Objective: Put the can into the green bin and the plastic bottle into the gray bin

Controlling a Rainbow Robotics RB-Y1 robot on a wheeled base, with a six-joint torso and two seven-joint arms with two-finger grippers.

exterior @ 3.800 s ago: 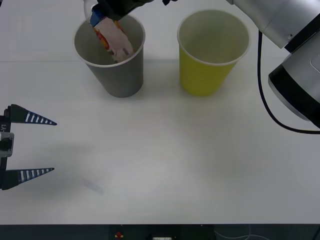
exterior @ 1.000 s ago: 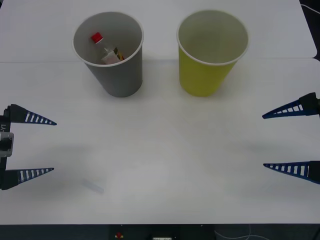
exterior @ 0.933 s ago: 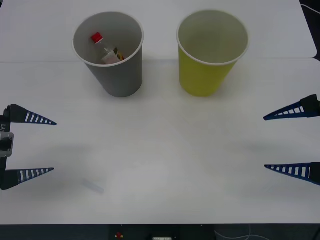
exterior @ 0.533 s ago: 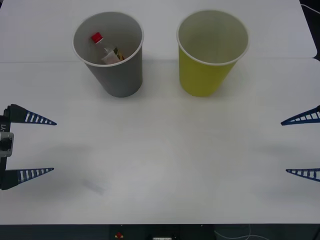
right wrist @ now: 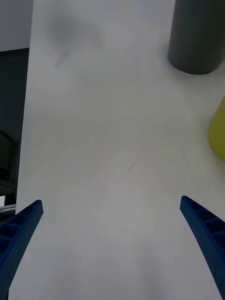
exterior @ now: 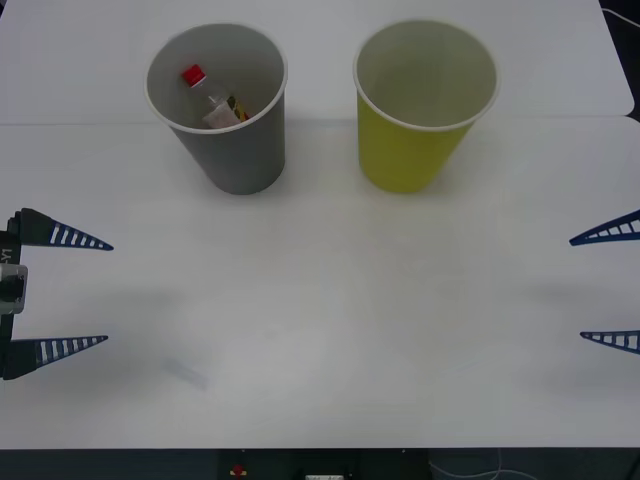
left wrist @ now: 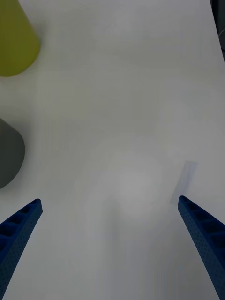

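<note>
Two tapered paper cups: plastic bottle (exterior: 213, 100) lies inside gray bin (exterior: 240, 150).

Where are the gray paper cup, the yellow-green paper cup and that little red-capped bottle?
Gray paper cup (exterior: 240, 150): front view, on its outer wall.
Yellow-green paper cup (exterior: 405, 150): front view, on its outer wall.
Small clear red-capped plastic bottle (exterior: 193, 74): front view, on its cap, inside the gray cup.

The front camera looks steeply down on the white table (exterior: 330, 300), while both wrist cameras look down at a slant on it, with the gray bin (right wrist: 197, 37) and green bin (left wrist: 14, 42) only at the edge of view.
</note>
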